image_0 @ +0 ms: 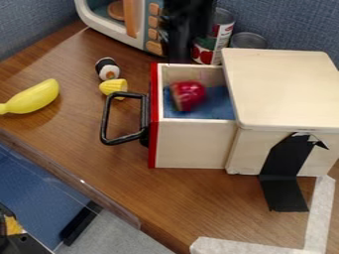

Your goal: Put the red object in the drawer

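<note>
Red toy fruit [189, 95] sits inside the open wooden drawer [192, 141], over its blue lining [217, 106]. Beyond, the black hand [177, 55] hangs by the drawer's far side, apart from the fruit; I cannot tell its grip. Placing looks essentially done, with only clearing the hand away left.

At the left of a brown table [106, 168], a banana [33, 97], a black-and-white toy [107, 68] and a yellow toy [113, 87] are set. A toy oven [118, 31] and two cans [223, 37] are put far back. A wooden drawer box [285, 89], black tape [285, 191] and white tape [319, 213] are placed at the right.
</note>
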`<state>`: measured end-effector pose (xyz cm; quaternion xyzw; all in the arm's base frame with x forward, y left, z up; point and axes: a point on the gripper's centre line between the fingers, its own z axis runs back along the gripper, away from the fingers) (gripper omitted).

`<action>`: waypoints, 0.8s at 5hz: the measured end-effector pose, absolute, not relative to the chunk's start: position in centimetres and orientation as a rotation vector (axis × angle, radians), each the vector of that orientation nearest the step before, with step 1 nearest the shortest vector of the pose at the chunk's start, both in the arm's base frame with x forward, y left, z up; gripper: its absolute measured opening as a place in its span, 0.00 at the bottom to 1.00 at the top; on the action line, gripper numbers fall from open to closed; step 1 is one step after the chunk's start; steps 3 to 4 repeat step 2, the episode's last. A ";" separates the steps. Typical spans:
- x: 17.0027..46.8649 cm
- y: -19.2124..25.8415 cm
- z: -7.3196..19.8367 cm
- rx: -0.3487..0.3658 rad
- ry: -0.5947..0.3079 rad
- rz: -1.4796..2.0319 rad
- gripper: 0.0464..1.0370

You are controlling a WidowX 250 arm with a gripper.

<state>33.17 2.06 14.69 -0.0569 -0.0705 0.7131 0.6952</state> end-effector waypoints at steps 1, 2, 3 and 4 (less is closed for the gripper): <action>33.1 4.2 16.3 -0.133 -0.147 1.567 0.97; 32.0 7.0 18.1 -0.043 -0.089 1.465 0.97; 32.0 7.0 18.1 -0.043 -0.089 1.465 0.97; 32.0 7.0 18.1 -0.043 -0.089 1.465 0.97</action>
